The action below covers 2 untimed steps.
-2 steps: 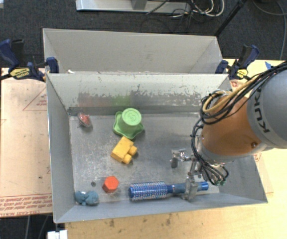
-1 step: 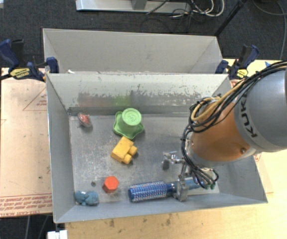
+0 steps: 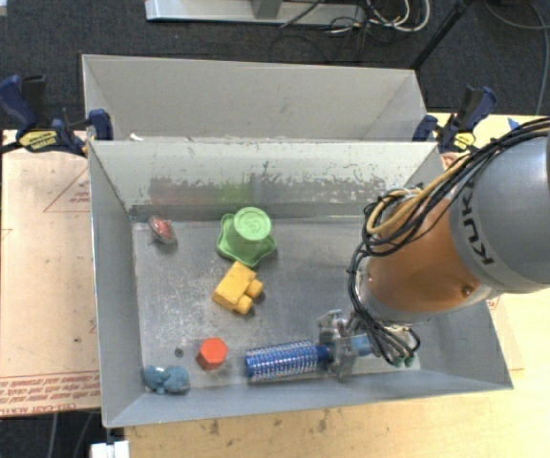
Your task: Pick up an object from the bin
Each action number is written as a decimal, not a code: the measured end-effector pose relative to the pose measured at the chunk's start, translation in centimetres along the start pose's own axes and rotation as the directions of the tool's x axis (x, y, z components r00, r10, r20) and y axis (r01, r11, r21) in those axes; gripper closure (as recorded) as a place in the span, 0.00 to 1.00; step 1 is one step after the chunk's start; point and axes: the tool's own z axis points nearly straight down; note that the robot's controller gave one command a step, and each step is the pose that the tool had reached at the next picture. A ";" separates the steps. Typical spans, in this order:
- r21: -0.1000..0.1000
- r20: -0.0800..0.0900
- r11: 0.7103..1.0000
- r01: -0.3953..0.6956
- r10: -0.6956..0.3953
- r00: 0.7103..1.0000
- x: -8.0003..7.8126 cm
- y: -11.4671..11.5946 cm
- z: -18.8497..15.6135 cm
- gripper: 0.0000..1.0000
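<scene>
Six loose items in grey bin [image 3: 113, 284].

Nearest to gripper [image 3: 338, 347]: blue ribbed roller [image 3: 283, 361], lying along the near wall, right end just beside the gripper. How wide the gripper stands, or whether it has hold of anything, I cannot tell.

Well left: red cap [image 3: 213, 353], blue-grey lump [image 3: 165, 379], yellow block [image 3: 238, 288], green cup [image 3: 247, 235], pinkish piece [image 3: 163, 230].

Handling note: I'd close across the roller's short axis, clear of the wall; it likely rolls.

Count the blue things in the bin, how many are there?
2. A ribbed blue roller lies along the bottom of the view, its right end by the tool. A small blue toy sits in the bottom left corner. The arm could be hiding more.
</scene>
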 end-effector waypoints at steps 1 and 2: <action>0.001 0.010 0.999 -0.047 0.047 0.999 -3.8 -0.9 -8.6 1.00; 0.002 0.010 1.000 -0.031 0.031 0.999 -5.3 -1.6 -26.2 1.00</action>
